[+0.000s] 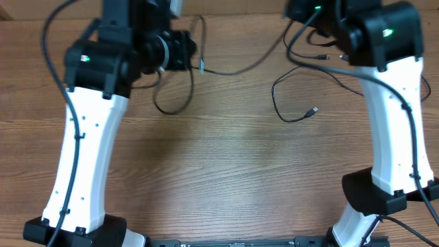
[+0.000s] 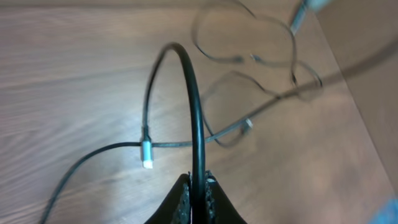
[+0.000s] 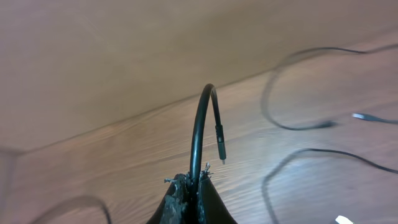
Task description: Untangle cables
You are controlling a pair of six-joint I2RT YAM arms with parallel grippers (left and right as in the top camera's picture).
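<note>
We saw the cables [image 1: 274,96] lying as separate loose strands across the far part of the table [image 1: 219,178], between the two arms and under them. One strand curled near the right arm and ended in a small silver plug [image 1: 314,110].

The left gripper [image 2: 198,184] had its fingers pressed together on one cable [image 2: 193,81]. This black cord rose from between them, arched over and hung down in the air, ending in a silver tip [image 2: 147,155]. More strands lay blurred beyond it.

The right gripper [image 3: 194,184] was likewise pinched tight near the other end of the same cable [image 3: 199,118], which stood up in a narrow hook with its black plug [image 3: 221,148] pointing down. That plug did not touch the table.
</note>
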